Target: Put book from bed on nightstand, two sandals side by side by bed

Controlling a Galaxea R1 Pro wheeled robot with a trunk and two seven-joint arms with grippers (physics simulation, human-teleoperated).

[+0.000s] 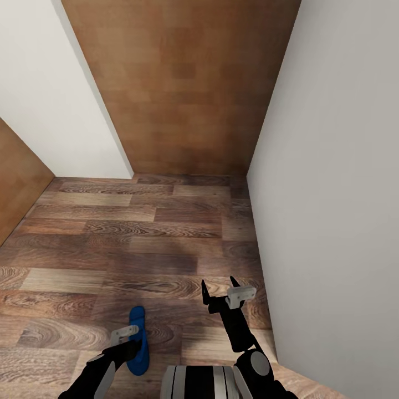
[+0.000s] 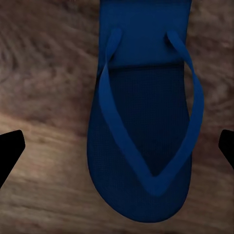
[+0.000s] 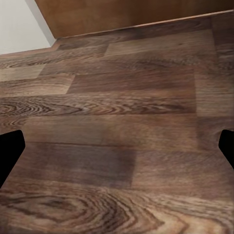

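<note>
At the lower left of the head view, the left end effector hangs spread wide over a blue sandal lying flat on the wooden floor. Lower centre, the right end effector is spread too, grasping nothing.

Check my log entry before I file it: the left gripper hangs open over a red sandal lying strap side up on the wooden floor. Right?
Not quite: the sandal is bright blue, not red, as the left wrist view shows. The rest holds: the left gripper hangs open over it, and it lies strap side up on the wooden floor.
</note>
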